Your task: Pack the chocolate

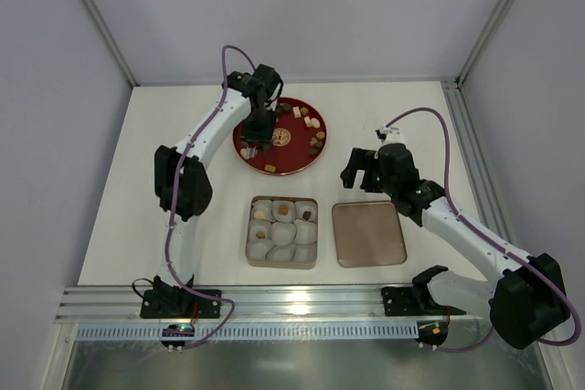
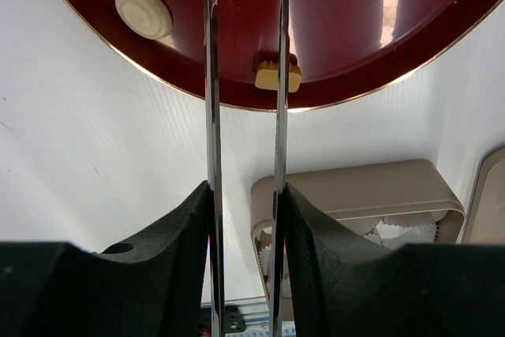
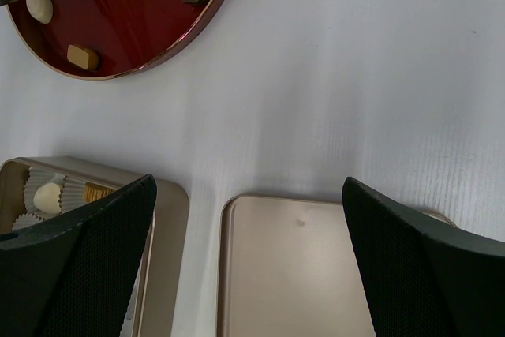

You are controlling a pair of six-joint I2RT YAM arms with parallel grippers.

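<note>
Three cups in the box (image 1: 282, 265) hold chocolate (image 1: 283, 211); the other cups look empty, and many pieces lie on the red plate (image 1: 302, 163), so packing is at an early stage. My left fingers (image 2: 210, 116) stand narrowed over the plate. Their tips are out of view, so I cannot tell whether they grasp a piece. My right fingers (image 3: 79, 258) are spread wide and empty above the desk (image 1: 174, 107).

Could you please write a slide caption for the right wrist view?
Open right hand framing the tan lid; tray at left, red plate of chocolates beyond.
</note>
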